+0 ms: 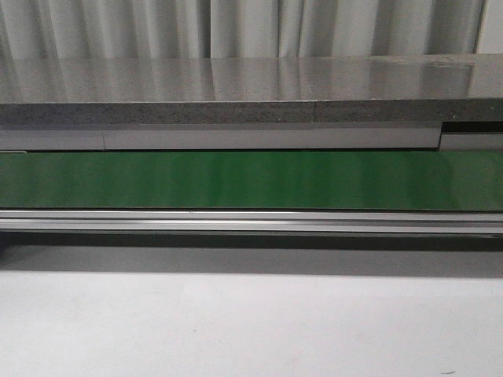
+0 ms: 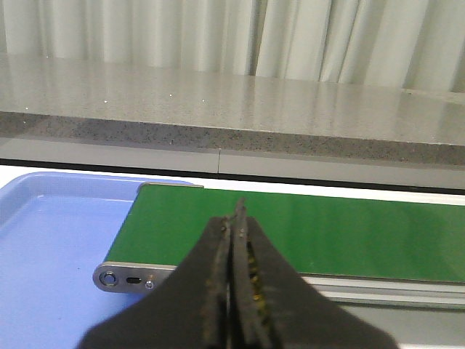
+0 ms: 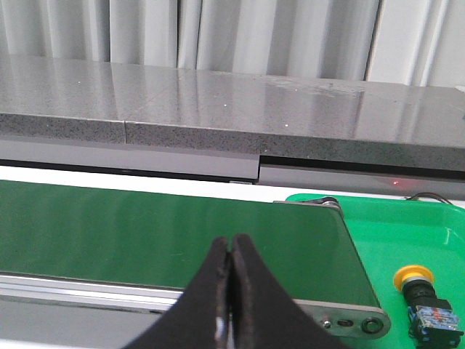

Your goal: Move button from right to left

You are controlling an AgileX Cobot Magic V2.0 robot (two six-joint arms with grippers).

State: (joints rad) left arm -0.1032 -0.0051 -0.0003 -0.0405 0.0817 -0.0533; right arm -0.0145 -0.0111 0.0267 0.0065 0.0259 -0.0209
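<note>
**Beyond the belt's right end, the button waits ungrasped**

Across the front view, only the green belt [image 1: 251, 181], its aluminium rail [image 1: 251, 221] and the grey stone ledge [image 1: 236, 90] behind are seen; neither arm nor the button is shown, so nothing can be checked from here if a grasp slips.

From the left wrist view, the left fingers [image 2: 234, 218] are seen pressed together with nothing held. A blue tray [image 2: 51, 240] lies at the belt's left end, partly under it. A release made short of this tray is judged likely to leave the button on the belt.

From the right wrist view, the right fingers [image 3: 229, 251] are likewise closed and empty. The button [image 3: 423, 297] lies on its side in a green tray [image 3: 392, 225], just beside the belt's end roller. Unless the fingers are parted first, the yellow cap could be knocked and the button shifted. A pinch on the rounded cap is judged prone to slipping; the black body offers flatter faces.
</note>
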